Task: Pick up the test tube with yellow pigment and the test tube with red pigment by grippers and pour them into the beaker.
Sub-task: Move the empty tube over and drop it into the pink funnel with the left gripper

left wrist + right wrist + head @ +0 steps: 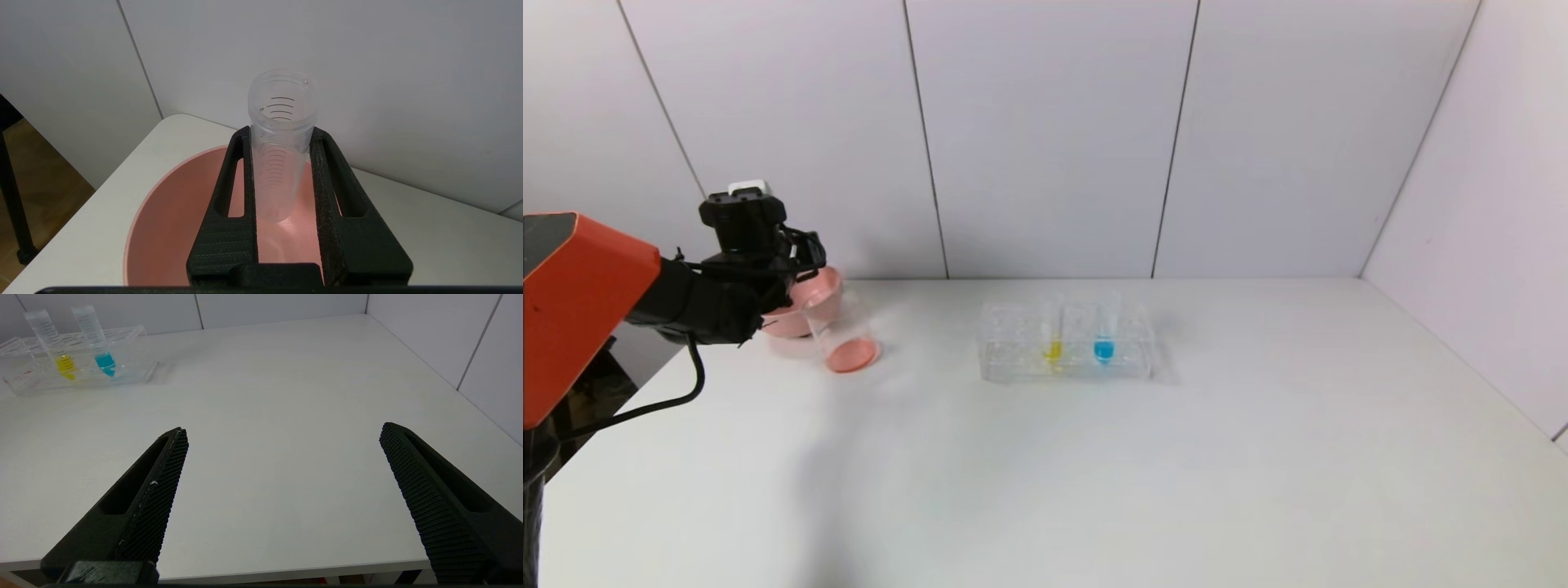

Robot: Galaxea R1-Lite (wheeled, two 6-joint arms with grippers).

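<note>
My left gripper [281, 131] is shut on a slim clear tube [282, 106] with side marks. No liquid shows in it, and it hangs over the pink bowl [171, 212]. In the head view this gripper [805, 261] is at the table's far left, just behind the beaker [843, 333], which holds red-orange liquid at its bottom. The test tube with yellow pigment [1052, 339] stands in the clear rack [1013, 351] at mid-table and also shows in the right wrist view [61, 355]. My right gripper [282, 430] is open and empty above the table's front edge, out of the head view.
A like tube with blue liquid [1104, 339] stands in the rack next to the yellow one. The pink bowl [821, 298] sits against the back wall, behind the beaker. White wall panels close off the table at the back and right.
</note>
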